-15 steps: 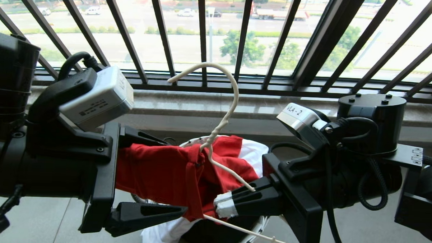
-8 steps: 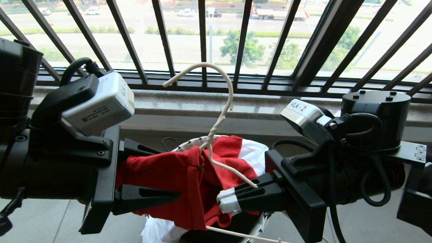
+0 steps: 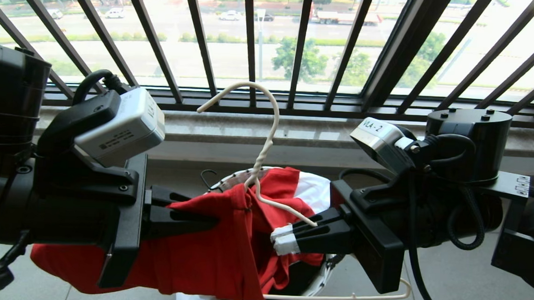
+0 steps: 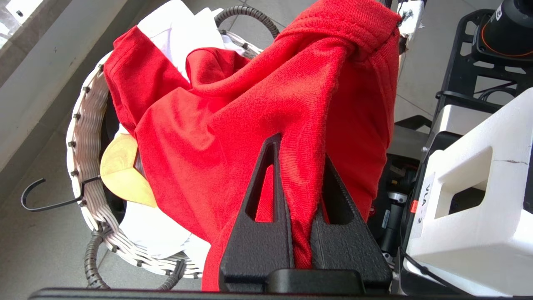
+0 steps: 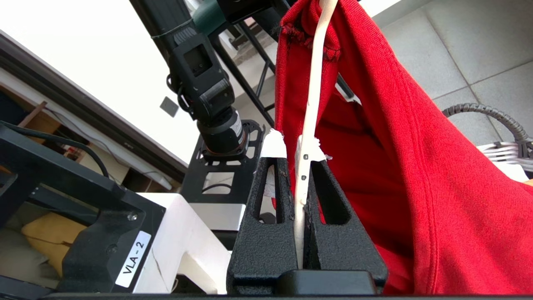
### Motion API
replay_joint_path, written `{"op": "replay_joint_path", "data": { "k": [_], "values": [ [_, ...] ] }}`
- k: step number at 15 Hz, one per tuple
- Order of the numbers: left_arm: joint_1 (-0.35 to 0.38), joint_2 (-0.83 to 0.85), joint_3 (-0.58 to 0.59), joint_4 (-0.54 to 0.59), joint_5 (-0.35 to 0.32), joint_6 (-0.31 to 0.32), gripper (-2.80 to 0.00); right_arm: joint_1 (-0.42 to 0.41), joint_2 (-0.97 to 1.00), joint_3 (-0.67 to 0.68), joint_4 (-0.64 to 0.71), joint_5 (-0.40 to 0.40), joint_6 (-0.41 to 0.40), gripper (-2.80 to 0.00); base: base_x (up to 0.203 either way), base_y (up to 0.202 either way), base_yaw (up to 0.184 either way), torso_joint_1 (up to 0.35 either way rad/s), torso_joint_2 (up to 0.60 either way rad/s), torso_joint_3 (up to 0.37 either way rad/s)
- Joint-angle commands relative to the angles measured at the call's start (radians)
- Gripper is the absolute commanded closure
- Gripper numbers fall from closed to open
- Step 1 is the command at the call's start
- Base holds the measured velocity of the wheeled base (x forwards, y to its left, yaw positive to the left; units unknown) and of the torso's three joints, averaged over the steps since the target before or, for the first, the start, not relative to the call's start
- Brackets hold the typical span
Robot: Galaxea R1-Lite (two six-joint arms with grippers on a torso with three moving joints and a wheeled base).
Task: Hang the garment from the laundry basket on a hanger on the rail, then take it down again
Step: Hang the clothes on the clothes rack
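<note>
Left tool clamped on red garment, frame centre; right tool clamped on hanger above laundry basket.

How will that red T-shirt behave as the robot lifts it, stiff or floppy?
Probably floppy: the red T-shirt sags in folds below the left gripper pinching it. Likely light, since the thin hanger in the right gripper carries its neck without bending. It may snag rather than slip.
</note>
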Motion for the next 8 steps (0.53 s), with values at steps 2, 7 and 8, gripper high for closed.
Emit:
{"op": "replay_joint_path", "data": {
  "k": [2, 7, 8],
  "values": [
    [0.000, 0.003, -0.001, -0.015, -0.002, 0.001, 0.00, -0.003, -0.001, 0.000, -0.002, 0.006, -0.002, 0.00, 0.000, 0.000, 0.000, 0.000, 0.00, 0.000],
    [0.000, 0.003, -0.015, -0.020, -0.001, 0.000, 0.00, -0.007, 0.001, -0.001, -0.004, 0.003, -0.004, -2.80, 0.000, 0.000, 0.000, 0.000, 0.00, 0.000],
    [0.000, 0.004, -0.015, -0.020, -0.001, 0.000, 0.00, -0.017, 0.001, -0.001, -0.009, -0.006, -0.007, -2.80, 0.000, 0.000, 0.000, 0.000, 0.00, 0.000]
  ]
}}
